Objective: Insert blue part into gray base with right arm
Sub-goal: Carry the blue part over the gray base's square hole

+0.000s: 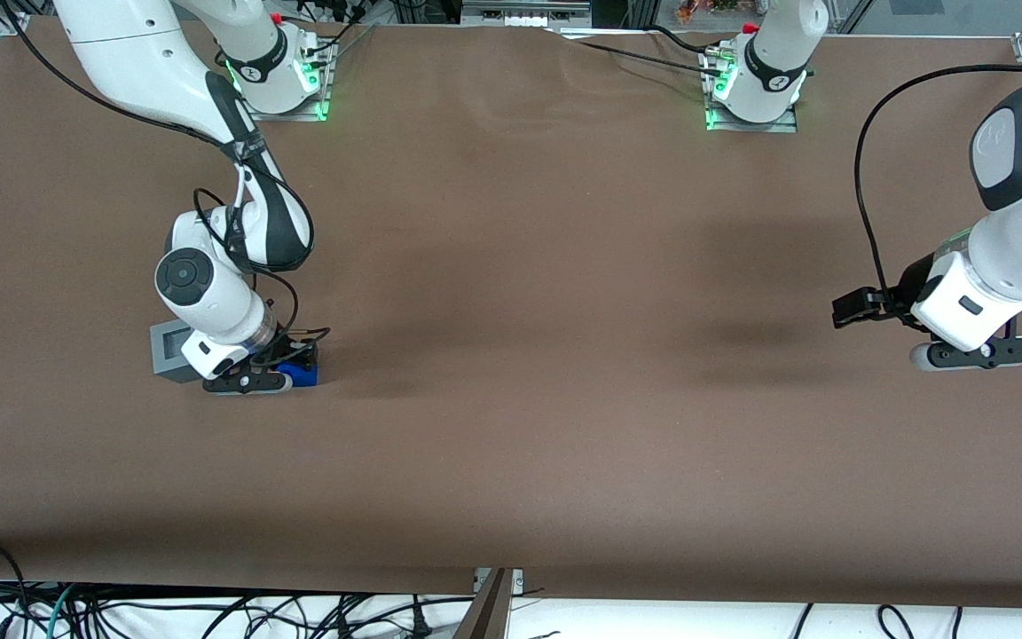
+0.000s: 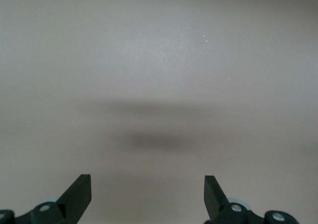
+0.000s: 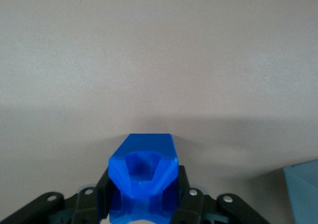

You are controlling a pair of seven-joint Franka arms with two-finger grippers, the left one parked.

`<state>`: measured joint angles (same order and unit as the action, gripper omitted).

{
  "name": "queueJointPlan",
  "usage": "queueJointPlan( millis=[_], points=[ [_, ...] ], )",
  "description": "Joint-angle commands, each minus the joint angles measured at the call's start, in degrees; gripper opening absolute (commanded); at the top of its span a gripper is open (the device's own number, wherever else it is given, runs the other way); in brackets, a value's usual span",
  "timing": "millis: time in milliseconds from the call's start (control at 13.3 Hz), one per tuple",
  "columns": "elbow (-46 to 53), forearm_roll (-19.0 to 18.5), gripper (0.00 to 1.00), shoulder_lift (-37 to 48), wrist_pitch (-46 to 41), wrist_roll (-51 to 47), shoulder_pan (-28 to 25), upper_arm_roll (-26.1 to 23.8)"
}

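Note:
The right arm [image 1: 209, 293] reaches down to the table. Its black gripper [image 1: 285, 366] is closing on the blue part [image 1: 300, 374], low over the brown table. In the right wrist view the blue part [image 3: 143, 177] sits between the two black fingers [image 3: 101, 196], its hollow face toward the camera. The gray base [image 1: 170, 350] stands on the table right beside the gripper, partly covered by the wrist. One corner of the gray base [image 3: 303, 194] shows in the right wrist view, apart from the blue part.
Brown table surface [image 1: 511, 399] spreads wide around the gripper. The arm mounts [image 1: 285, 75] stand along the table edge farthest from the front camera. Loose cables [image 1: 121, 612] hang below the nearest edge.

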<state>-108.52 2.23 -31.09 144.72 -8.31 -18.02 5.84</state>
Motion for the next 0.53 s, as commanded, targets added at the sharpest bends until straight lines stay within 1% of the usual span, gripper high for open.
queueJointPlan(
  millis=[0,226,451],
  points=[
    [0.9,0.0,0.29,-0.5,0.4,1.4,0.4,-0.2],
    [0.8,0.0,0.27,2.0,-1.4,5.6,0.6,-0.1],
    [0.9,0.1,0.28,6.6,-8.3,13.6,1.1,1.9]
  ],
)
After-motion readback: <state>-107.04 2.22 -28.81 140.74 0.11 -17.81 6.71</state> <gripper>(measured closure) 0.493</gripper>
